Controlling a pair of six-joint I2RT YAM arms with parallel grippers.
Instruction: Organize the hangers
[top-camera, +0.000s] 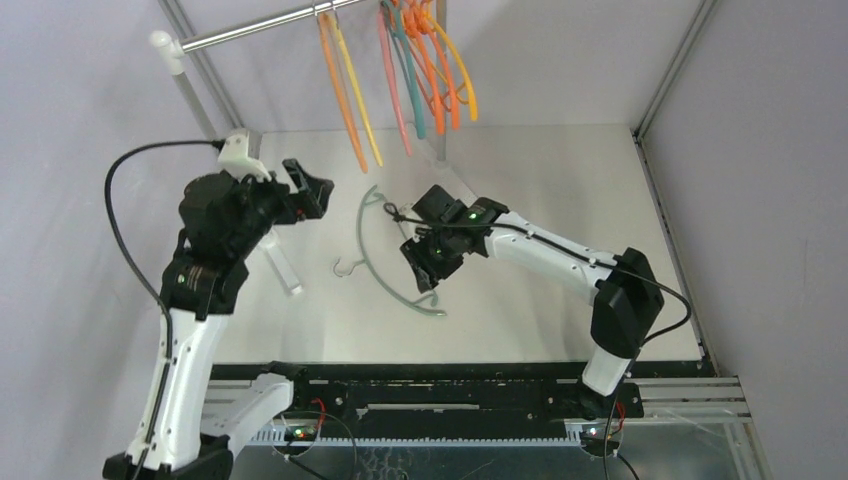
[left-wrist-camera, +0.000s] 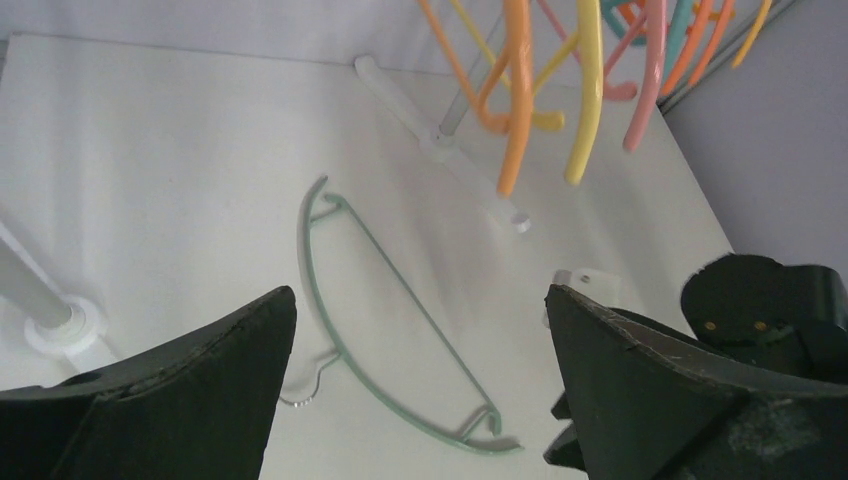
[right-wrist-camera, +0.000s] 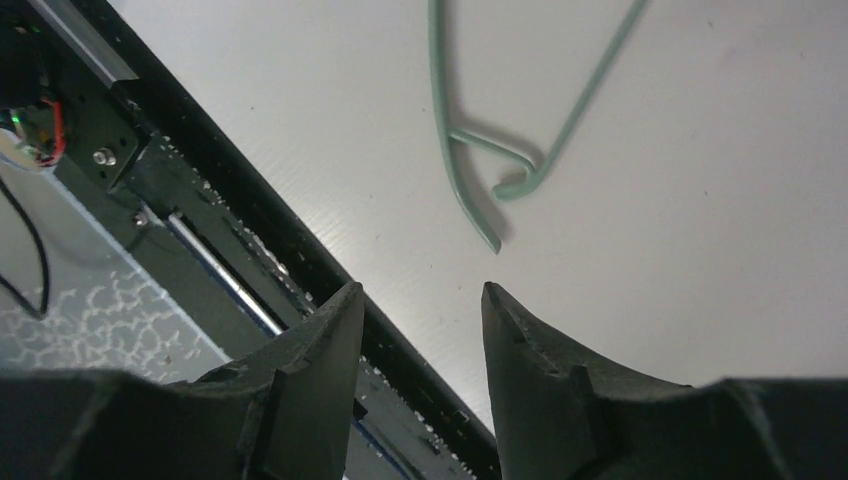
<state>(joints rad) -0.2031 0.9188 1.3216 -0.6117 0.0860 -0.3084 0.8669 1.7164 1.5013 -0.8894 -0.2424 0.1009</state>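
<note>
Task largely complete, in my judgement: the coloured hangers (top-camera: 428, 72) hang on the rail (top-camera: 260, 28), while one teal hanger (left-wrist-camera: 420, 312) lies flat on the surface (top-camera: 560, 180), not yet hung. My right end effector (right-wrist-camera: 420, 290) hovers near its end, narrowly parted and empty. My left end effector (top-camera: 312, 186) stands wide, empty and apart.
</note>
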